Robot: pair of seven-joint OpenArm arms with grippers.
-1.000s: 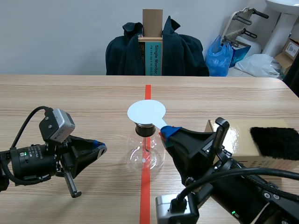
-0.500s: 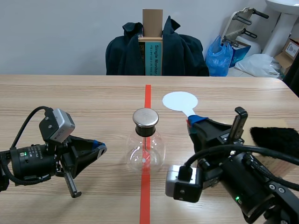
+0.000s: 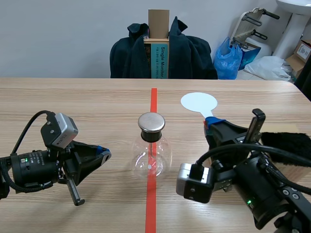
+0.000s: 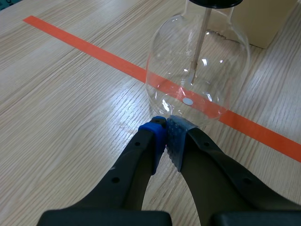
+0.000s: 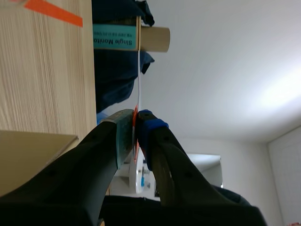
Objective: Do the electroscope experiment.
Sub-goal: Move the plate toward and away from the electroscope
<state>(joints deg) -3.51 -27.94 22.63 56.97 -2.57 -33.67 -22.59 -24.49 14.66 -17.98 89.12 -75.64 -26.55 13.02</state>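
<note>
- Wood-grain table (image 3: 73, 97) fills your view, with an orange-red tape line down its middle. Past its far edge a dark jacket (image 3: 189, 53) hangs around a tall cardboard carton (image 3: 158, 29).
- Your right arm comes in low from the right. Its gripper (image 3: 213, 123) is clamped on the handle of the white disc paddle (image 3: 198, 102), which sits to the right of the flask and apart from it. In the right wrist view the paddle shows edge-on as a thin white strip pinched between the pads.
- Your left arm lies low at the left, and its gripper (image 3: 104, 154) points toward the flask. The fingers are pressed together with nothing between them, their tips just beside the base of the glass.
- A tan box (image 4: 263, 19) stands beyond the flask on the right side, and a black fur piece (image 3: 286, 141) lies by the right arm.
- Your glass flask electroscope (image 3: 151, 160) stands upright on the tape line at mid-table, with a thin rod hanging inside.
- A round metal cap (image 3: 151, 122) tops its dark stopper.
</note>
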